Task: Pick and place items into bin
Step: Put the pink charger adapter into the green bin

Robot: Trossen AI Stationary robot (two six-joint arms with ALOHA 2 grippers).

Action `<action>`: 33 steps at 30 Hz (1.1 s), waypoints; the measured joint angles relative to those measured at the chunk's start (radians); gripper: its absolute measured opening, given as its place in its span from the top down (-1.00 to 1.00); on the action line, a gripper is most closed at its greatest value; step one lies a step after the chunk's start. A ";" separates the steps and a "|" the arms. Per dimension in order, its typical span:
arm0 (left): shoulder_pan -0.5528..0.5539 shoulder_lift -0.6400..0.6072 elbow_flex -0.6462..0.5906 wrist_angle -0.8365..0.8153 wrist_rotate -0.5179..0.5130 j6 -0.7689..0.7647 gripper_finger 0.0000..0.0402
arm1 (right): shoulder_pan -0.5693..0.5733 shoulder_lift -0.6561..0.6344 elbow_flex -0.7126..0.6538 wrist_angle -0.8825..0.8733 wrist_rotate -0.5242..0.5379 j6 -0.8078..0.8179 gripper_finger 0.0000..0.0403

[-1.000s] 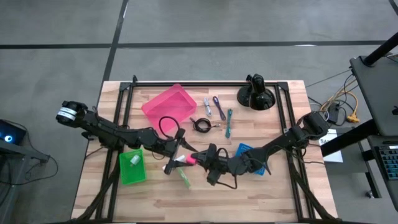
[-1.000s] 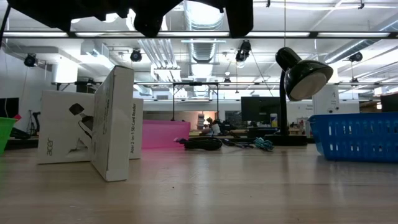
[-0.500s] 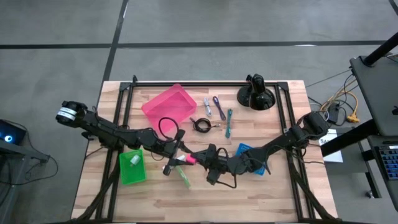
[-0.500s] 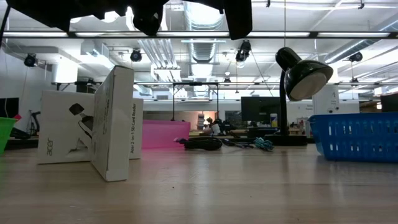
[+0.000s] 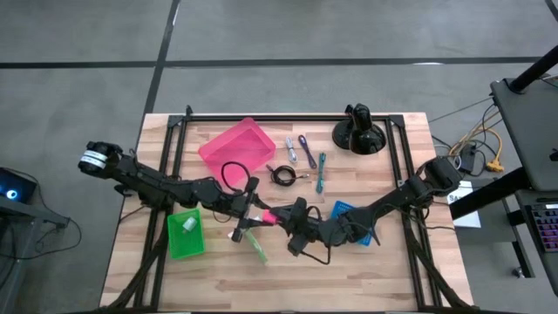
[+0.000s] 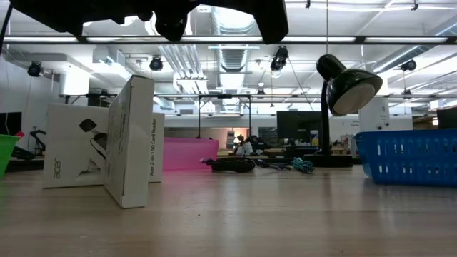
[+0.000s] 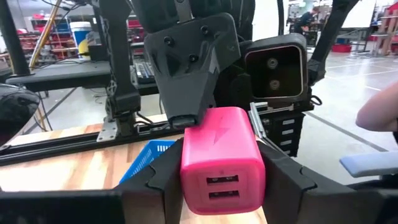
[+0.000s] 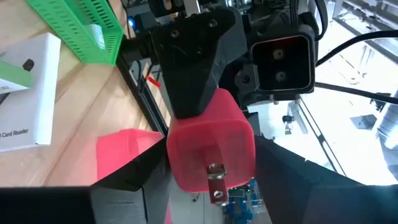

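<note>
The left gripper (image 5: 254,215) is clasping and the right gripper (image 5: 281,215) is letting go of the pink charger (image 7: 222,158), seemingly a light, rigid, slick block best pinched across flat sides.

We're seeing the handover point drift: the pink charger (image 5: 268,216) now sits a touch farther from the near edge and slightly more to the right than a second ago. The left gripper (image 5: 255,214) has stayed put, and the right gripper (image 5: 286,218) has slid the same way as the charger. From table height, the dark arm shapes overhead have shifted slightly too.
</note>
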 joint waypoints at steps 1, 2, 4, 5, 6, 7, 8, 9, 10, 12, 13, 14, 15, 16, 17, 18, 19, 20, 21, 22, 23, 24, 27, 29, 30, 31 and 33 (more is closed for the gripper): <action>0.000 0.000 0.000 0.000 0.001 0.000 0.30 | 0.000 0.000 0.000 0.000 0.003 0.000 0.03; 0.000 0.000 0.000 0.000 0.002 0.000 0.30 | 0.000 0.000 0.000 0.000 0.009 0.000 0.03; 0.000 0.000 0.000 -0.001 0.003 -0.001 0.30 | 0.000 0.000 0.000 -0.001 0.026 0.000 0.02; 0.000 0.000 0.000 -0.001 0.003 -0.003 0.30 | 0.000 0.000 0.000 -0.001 0.040 0.000 0.02; 0.000 0.000 0.000 -0.001 0.005 -0.003 0.30 | 0.000 0.000 0.000 -0.002 0.057 0.000 0.02; 0.000 0.000 0.000 -0.001 0.006 -0.003 0.30 | 0.000 0.000 0.000 -0.002 0.078 -0.001 0.02; 0.000 0.000 0.000 -0.003 0.011 -0.004 0.30 | 0.000 0.000 0.000 -0.001 0.103 0.000 0.02; -0.001 0.000 0.000 -0.009 0.015 -0.004 0.30 | 0.000 -0.001 -0.001 0.000 0.128 0.000 0.02; -0.002 0.000 0.000 -0.016 0.017 -0.004 0.30 | 0.000 -0.002 -0.001 0.002 0.154 0.002 0.02; -0.002 0.000 0.000 -0.016 0.019 -0.004 0.30 | 0.000 -0.003 -0.004 0.002 0.210 0.018 0.02; -0.002 0.000 0.000 -0.014 0.018 -0.003 0.30 | 0.001 -0.003 -0.009 -0.003 0.232 0.033 0.02; -0.002 0.000 0.000 -0.014 0.018 -0.003 0.30 | 0.003 -0.004 -0.016 -0.008 0.245 0.053 0.02; -0.002 0.000 0.000 -0.015 0.018 -0.003 0.30 | 0.006 -0.008 -0.023 -0.026 0.252 0.074 0.02; -0.002 0.000 0.000 -0.015 0.018 -0.003 0.30 | 0.007 -0.013 -0.028 -0.050 0.253 0.102 0.02; -0.002 0.000 0.000 -0.014 0.018 -0.002 0.30 | 0.009 -0.021 -0.034 -0.083 0.253 0.135 0.02; -0.002 -0.003 0.000 -0.014 0.018 -0.002 0.30 | 0.009 -0.031 -0.039 -0.127 0.252 0.177 0.02; -0.002 -0.005 0.000 -0.014 0.018 -0.002 0.30 | 0.009 -0.043 -0.046 -0.174 0.247 0.228 0.02; -0.002 -0.008 0.000 -0.014 0.018 -0.002 0.30 | 0.009 -0.057 -0.052 -0.230 0.239 0.284 0.02; -0.002 -0.012 0.000 -0.015 0.018 -0.001 0.30 | 0.009 -0.073 -0.060 -0.286 0.226 0.346 0.02; -0.002 -0.016 0.000 -0.012 0.018 -0.001 0.30 | 0.008 -0.093 -0.070 -0.343 0.201 0.414 0.02; -0.002 -0.021 0.000 -0.014 0.018 0.000 0.30 | 0.007 -0.116 -0.083 -0.397 0.171 0.484 0.02; -0.002 -0.025 0.000 -0.012 0.018 0.001 0.30 | 0.005 -0.142 -0.097 -0.440 0.126 0.552 0.02; -0.001 -0.032 0.000 -0.011 0.017 0.002 0.30 | -0.009 -0.227 -0.154 -0.497 -0.060 0.736 0.02; 0.001 -0.032 0.000 -0.011 0.017 0.005 0.30 | -0.026 -0.278 -0.206 -0.463 -0.207 0.817 0.02; 0.001 -0.033 0.000 -0.014 0.014 0.017 0.30 | -0.038 -0.299 -0.234 -0.433 -0.271 0.850 0.02; 0.001 -0.033 0.000 -0.014 0.008 0.025 0.30 | -0.048 -0.318 -0.265 -0.390 -0.323 0.874 0.02; 0.002 -0.033 0.000 -0.014 -0.022 0.028 0.30 | -0.065 -0.354 -0.336 -0.275 -0.390 0.914 0.02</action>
